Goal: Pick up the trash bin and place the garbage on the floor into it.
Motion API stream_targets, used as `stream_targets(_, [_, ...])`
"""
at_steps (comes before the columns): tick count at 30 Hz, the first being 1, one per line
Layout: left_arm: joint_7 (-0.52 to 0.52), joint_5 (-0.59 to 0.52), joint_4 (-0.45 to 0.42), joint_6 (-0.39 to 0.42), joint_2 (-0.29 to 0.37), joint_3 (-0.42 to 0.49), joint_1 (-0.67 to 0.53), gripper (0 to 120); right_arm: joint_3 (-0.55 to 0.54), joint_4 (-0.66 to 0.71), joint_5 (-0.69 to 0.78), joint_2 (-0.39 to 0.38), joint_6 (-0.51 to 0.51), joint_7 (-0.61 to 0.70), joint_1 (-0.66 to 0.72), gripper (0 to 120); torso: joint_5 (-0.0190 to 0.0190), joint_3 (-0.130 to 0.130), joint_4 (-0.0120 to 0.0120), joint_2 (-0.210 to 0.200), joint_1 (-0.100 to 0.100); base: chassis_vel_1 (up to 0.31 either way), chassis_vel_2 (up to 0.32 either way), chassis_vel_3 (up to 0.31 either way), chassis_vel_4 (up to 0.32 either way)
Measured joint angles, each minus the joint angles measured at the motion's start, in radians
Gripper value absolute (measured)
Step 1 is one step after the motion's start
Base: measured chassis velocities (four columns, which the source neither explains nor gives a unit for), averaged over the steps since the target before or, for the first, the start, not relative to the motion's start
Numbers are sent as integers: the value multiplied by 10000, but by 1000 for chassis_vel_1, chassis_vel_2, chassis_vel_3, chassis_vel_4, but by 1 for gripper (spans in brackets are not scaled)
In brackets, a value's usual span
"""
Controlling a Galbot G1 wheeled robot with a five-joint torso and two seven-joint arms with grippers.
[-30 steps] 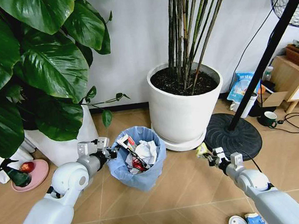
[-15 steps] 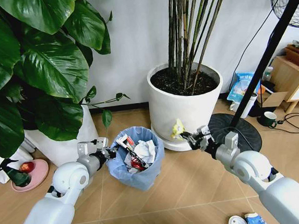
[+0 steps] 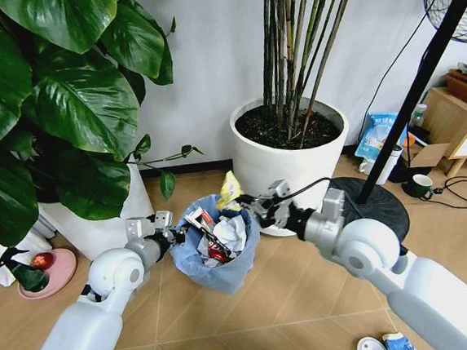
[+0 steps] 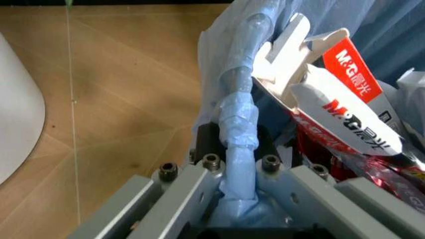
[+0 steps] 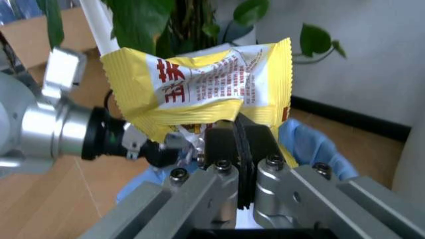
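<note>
Holding the bin point(image 3: 216, 254) by its rim at nine o'clock, my left gripper point(image 3: 171, 236) is clamped on bag and edge; it looks light, the liner soft and slippery, so rim is the right hold. My right gripper point(image 3: 252, 204) pinches a yellow wrapper point(image 3: 229, 189) above the bin's one o'clock edge: thin, crinkly, weightless, best held by a corner.
</note>
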Motion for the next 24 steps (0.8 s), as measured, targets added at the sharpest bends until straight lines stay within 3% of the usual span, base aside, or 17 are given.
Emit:
stream_targets(6, [-39, -19, 3, 0, -5, 2, -43, 0, -168, -128, -27, 1, -181, 18, 48, 1, 0, 0, -1, 0, 0, 0, 0, 0, 0])
stream_targets(8, [-41, -22, 19, 0, -8, 2, -62, 0, -222, -150, -61, -7, -207, 42, 45, 13, 0, 0, -1, 0, 0, 0, 0, 0, 0])
stream_targets(20, [-44, -23, 87, 1, -128, 139, -212, 0, -365, -409, -144, -3, -196, 60, 132, 53, -1, -1, -1, 0, 0, 0, 0, 0, 0])
stream_targets(24, [-43, -22, 111, 1, -128, 145, -241, 0, -245, -451, -155, 29, -114, 227, 97, 71, 0, -1, -1, 0, 0, 0, 0, 0, 0])
